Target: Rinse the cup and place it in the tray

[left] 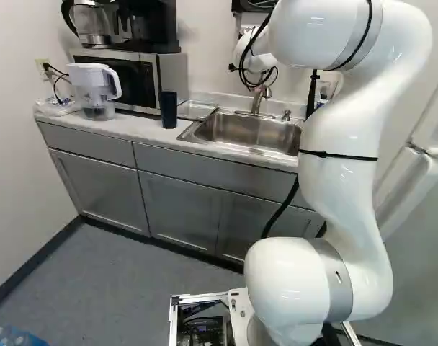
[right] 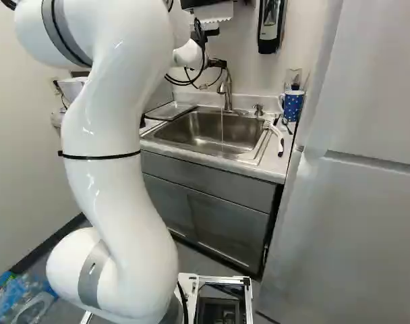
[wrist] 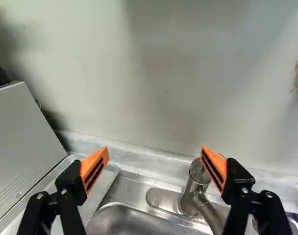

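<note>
Currently, faucet (right: 228, 98): running
Dark cup (left: 168, 110): upright on counter (left: 136, 127), rinsing probably left
Tray (right: 170, 111): cup outside it, placing left
Gripper (wrist: 155, 149): fingers apart, holding nothing

Cabs (left: 100, 186) on gry flr (left: 125, 288) line wht wall (left: 206, 43).

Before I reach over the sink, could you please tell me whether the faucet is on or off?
On: in the right base view, a thin stream of water falls from the faucet into the sink.
</note>
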